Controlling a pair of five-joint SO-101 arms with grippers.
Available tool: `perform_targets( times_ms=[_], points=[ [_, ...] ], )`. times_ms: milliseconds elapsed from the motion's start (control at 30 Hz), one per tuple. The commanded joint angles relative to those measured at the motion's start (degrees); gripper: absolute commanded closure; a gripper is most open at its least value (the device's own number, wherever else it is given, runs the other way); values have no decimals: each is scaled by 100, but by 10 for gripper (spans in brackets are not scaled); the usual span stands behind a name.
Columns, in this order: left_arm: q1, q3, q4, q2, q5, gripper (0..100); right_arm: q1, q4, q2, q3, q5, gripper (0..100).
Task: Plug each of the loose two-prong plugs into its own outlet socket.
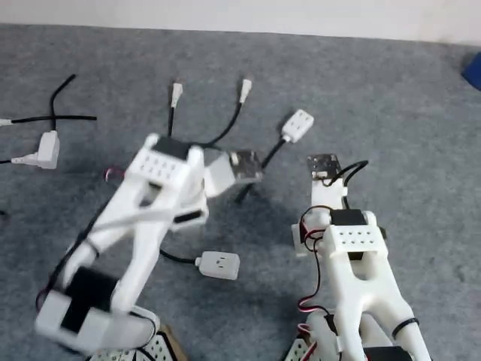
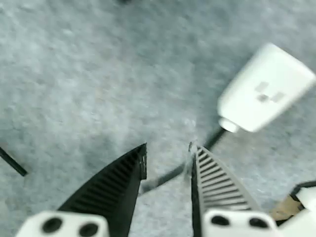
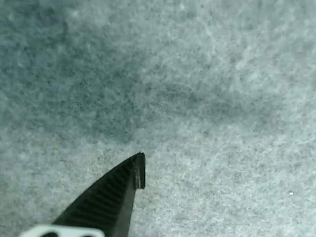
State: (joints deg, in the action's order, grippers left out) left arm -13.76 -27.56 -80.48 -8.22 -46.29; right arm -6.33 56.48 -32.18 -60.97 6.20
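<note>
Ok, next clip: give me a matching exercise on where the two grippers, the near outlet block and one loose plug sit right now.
Things:
1. left gripper
2. right gripper
3. near outlet block
4. loose plug

Places or states:
A. over bare grey carpet
B. lying between the two arms
C. open, astride a black cord
D. at the table's far side, unplugged

Pairs: 1-C, 2-A, 3-B, 4-D
</note>
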Motion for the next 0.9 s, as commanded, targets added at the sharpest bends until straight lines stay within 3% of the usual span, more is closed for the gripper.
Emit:
perform_targets(
  times_ms=[0, 133, 333, 600, 867],
  points=[
    [-409, -1156, 457, -989, -44, 849, -31, -66, -119, 13, 70, 430],
    [-875, -1815, 985, -1121, 264, 848, -31, -66, -119, 13, 70, 430],
    [-1473, -1516, 1020, -1121, 475, 848, -31, -66, -119, 13, 53, 430],
    [-1525, -936, 615, -1103, 484, 848, -31, -66, -119, 13, 62, 430],
    [-1481, -1938, 1468, -1103, 484, 848, -31, -66, -119, 13, 62, 430]
  ],
)
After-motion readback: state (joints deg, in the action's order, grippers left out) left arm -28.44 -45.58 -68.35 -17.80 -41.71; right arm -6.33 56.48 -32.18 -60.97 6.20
